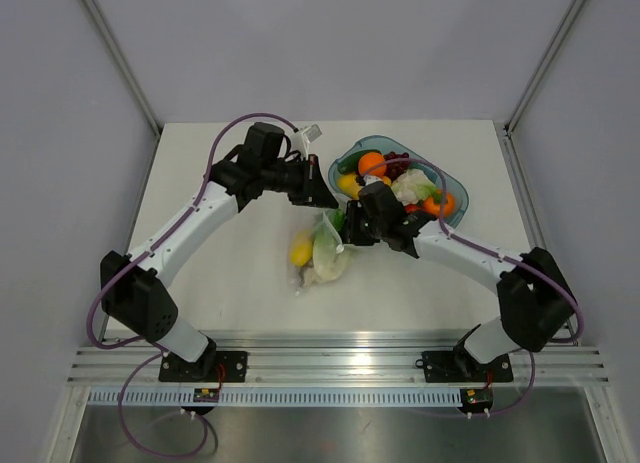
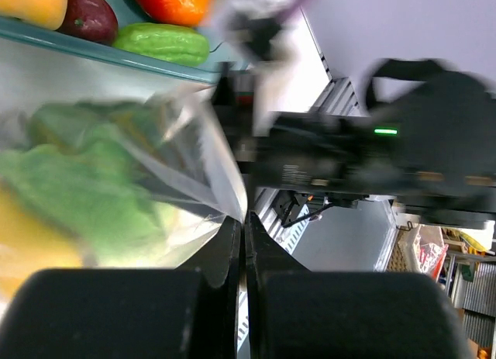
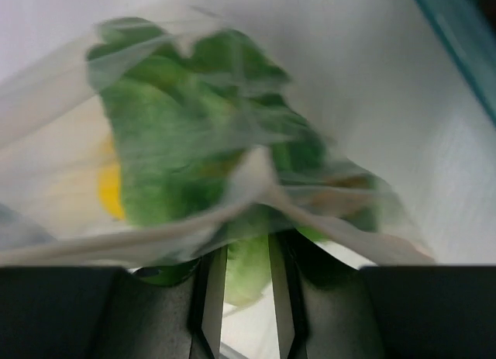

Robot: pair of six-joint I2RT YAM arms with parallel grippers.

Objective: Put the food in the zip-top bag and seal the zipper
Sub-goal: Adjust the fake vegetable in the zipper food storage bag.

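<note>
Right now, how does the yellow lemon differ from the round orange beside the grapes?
The yellow toy lemon lies inside the clear plastic zip-top bag; the round orange toy fruit sits in the teal oval tray. The lemon is oblong, the orange round. The lemon neighbours green lettuce; the orange sits by dark grapes. Both are small toy food.

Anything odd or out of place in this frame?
The green leafy lettuce in the clear plastic bag seems to poke past its mouth edge between the right gripper's fingers, which could block sealing. Nothing spilled.

tray [image 1: 378, 139] beyond bag [image 1: 322, 253], open table [image 1: 225, 273] left
</note>
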